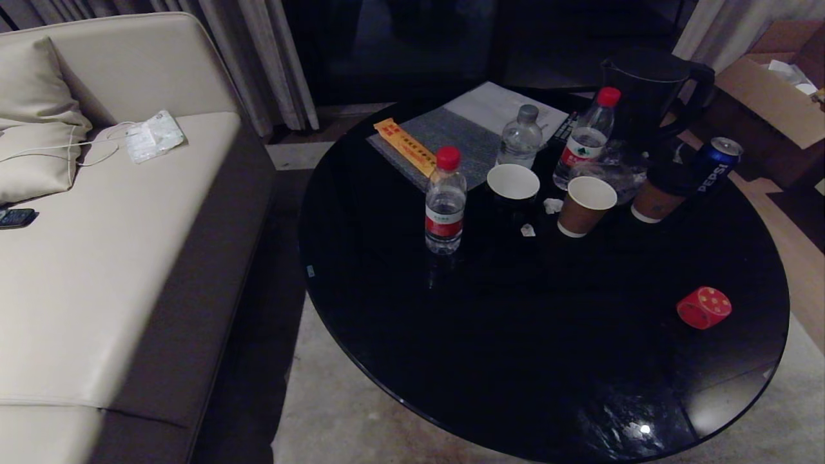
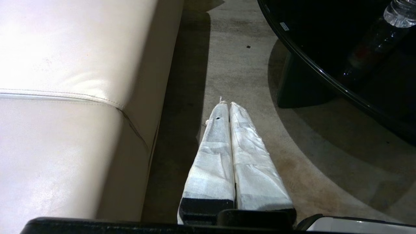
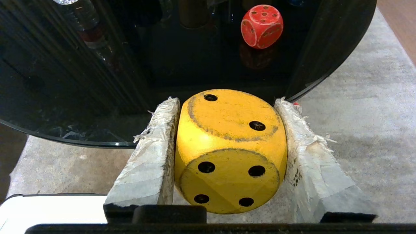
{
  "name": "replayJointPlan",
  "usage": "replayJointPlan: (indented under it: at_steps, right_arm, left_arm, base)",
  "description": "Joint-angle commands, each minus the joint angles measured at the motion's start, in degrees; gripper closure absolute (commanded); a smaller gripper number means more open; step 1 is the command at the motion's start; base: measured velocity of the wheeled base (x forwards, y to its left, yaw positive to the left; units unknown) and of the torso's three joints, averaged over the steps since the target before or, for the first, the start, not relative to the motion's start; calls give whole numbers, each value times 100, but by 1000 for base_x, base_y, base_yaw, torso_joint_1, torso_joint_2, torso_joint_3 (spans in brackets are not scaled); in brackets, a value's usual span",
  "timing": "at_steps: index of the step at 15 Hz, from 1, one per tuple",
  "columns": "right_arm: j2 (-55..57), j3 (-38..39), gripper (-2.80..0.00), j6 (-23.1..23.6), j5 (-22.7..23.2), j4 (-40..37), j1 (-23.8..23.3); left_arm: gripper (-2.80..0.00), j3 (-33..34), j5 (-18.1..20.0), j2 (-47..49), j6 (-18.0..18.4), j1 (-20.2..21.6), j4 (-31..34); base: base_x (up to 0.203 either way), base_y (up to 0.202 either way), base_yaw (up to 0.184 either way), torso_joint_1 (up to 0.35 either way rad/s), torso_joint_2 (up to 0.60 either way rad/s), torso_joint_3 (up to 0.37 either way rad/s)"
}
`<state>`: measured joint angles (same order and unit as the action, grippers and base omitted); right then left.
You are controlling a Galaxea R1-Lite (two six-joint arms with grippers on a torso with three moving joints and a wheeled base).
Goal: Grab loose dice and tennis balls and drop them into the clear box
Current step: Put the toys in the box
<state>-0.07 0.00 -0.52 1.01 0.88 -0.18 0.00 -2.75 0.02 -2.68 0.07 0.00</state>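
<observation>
Gripping item one: yellow die (image 3: 230,151), clamped between the taped fingers (image 3: 152,152) of the right gripper (image 3: 227,104), held off the table (image 1: 515,361) just outside its near edge, above the pale floor (image 3: 357,113); four-pip face toward the wrist camera, two-pip face on top.

Item two: red die (image 1: 704,307), lying loose on the round black table near its right edge, well apart from the drinks cluster.

Item three: left gripper (image 2: 226,104), fingers pressed together on nothing, hanging over the floor between the sofa (image 2: 65,97) and the table's left edge.

Other stock on the table, toward the far edge: red-capped water bottle (image 1: 445,203) standing nearest the centre; second red-capped bottle (image 1: 590,138); grey-capped bottle (image 1: 521,136); black cup with white interior (image 1: 513,187); brown paper cup (image 1: 585,206); second brown cup (image 1: 654,203); blue Pepsi can (image 1: 717,164), tilted; dark kettle (image 1: 651,90); yellow flat packet (image 1: 406,145) on a grey mat (image 1: 457,145).

Off the table: cream sofa with cushion (image 1: 35,122) and a white packet (image 1: 153,135) on the seat; cardboard box (image 1: 773,96) beyond the table's far right edge.

Clear box and tennis balls: not visible in any view.
</observation>
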Motion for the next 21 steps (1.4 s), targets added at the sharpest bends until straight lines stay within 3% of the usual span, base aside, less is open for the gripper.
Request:
replayJointPlan:
  at_steps: [1,5,21]
  right_arm:
    - [16,26,0,0,4,0,1]
    - [16,26,0,0,4,0,1]
    - [13,26,0,0,4,0,1]
  left_arm:
    - [0,9,12,7,57,1,9]
    - [0,9,12,7,57,1,9]
    - [0,9,12,7,48,1,9]
  base:
    - [0,0,0,0,0,0]
    - [-21,0,0,-1,1,1]
    - [-183,0,-1,3,3,2]
